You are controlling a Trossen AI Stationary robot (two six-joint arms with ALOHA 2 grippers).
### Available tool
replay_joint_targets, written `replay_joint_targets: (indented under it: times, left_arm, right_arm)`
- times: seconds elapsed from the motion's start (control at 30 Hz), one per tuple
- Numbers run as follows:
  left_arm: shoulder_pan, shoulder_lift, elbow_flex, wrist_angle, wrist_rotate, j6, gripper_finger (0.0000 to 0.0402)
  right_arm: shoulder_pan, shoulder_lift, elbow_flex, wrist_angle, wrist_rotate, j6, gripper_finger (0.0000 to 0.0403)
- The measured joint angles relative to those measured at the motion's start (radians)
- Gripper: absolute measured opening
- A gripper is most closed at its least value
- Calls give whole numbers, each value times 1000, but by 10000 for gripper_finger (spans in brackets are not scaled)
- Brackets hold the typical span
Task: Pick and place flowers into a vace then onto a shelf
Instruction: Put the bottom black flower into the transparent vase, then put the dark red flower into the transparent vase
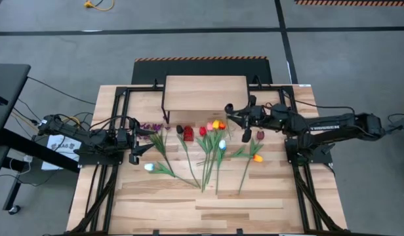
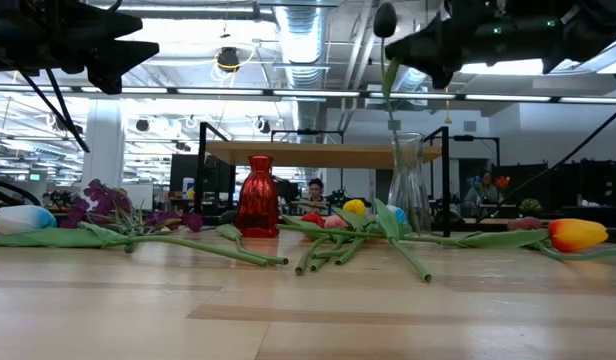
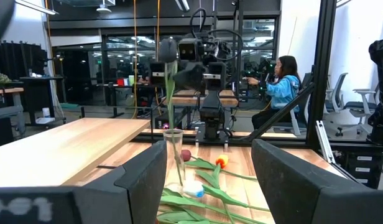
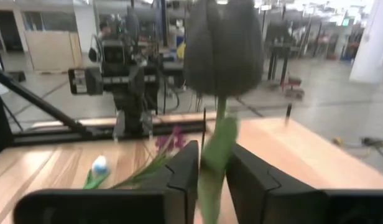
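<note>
While the right gripper (image 4: 209, 171) is pinching the dark tulip (image 4: 223, 46) by its stem, I am judging it light, bendy and slippery, best held just under the head. It is hanging with its stem inside the glass vase (image 2: 408, 185), centre-right in the low view. The left gripper (image 1: 138, 152) is waiting, fingers spread.

Right gripper (image 4: 210, 180) raised mid-table, fingers narrowly apart; left gripper (image 1: 144, 151) hovered at left, fingers spread.
</note>
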Motion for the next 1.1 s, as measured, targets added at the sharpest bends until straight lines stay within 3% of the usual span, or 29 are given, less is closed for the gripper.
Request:
replay_joint_targets:
  times: [0.27, 0.53, 0.77, 1.1]
  left_arm:
    - [0, 0, 0, 0, 0, 0, 224]
    - [0, 0, 0, 1, 0, 0, 224]
    - [0, 0, 0, 2, 0, 0, 224]
    - [0, 0, 0, 3, 0, 0, 224]
  right_arm:
    - [0, -78, 0, -130, 1, 11, 123]
    - [21, -231, 0, -324, -2, 11, 145]
    - [119, -312, 0, -536, -57, 34, 140]
    - [290, -298, 0, -826, -57, 93, 123]
